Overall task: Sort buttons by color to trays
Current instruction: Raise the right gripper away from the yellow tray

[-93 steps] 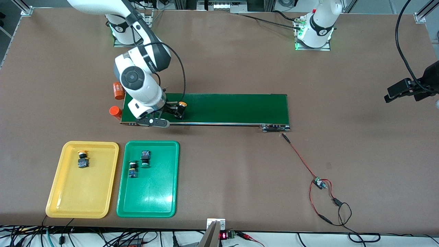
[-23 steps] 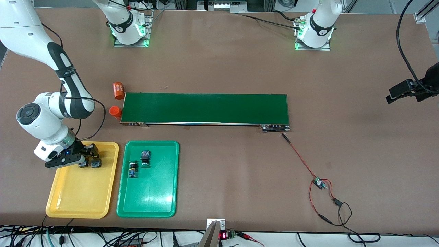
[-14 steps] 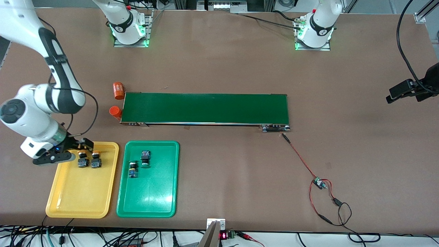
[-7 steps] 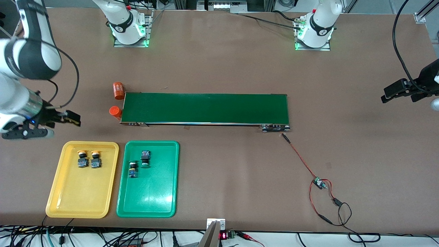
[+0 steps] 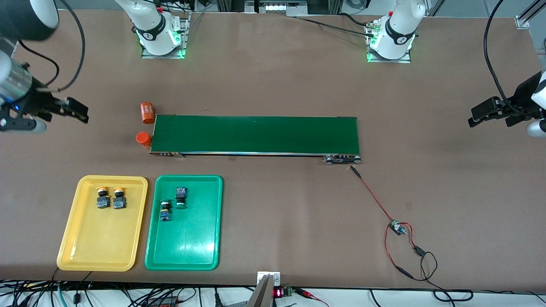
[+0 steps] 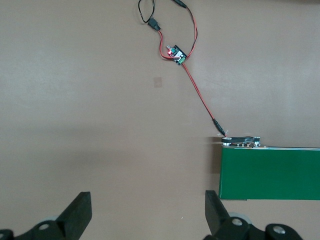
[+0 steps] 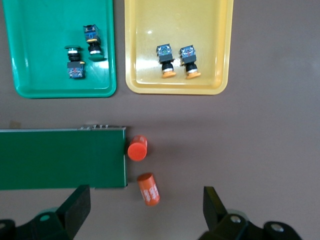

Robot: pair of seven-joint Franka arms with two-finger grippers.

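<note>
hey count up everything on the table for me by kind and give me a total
Yellow-capped push buttons, in the yellow plastic tray: 2
Green-capped push buttons, in the green plastic tray: 2
Shallow plastic trays, yellow and green: 2
Orange cylinders: 2
Long dark-green conveyor belt: 1
Small wired circuit board: 1
Total: 10

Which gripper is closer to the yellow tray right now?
Right. The right gripper hangs open over bare table at the right arm's end, just past the yellow tray. The left gripper, also open, is at the table's left-arm end.
</note>
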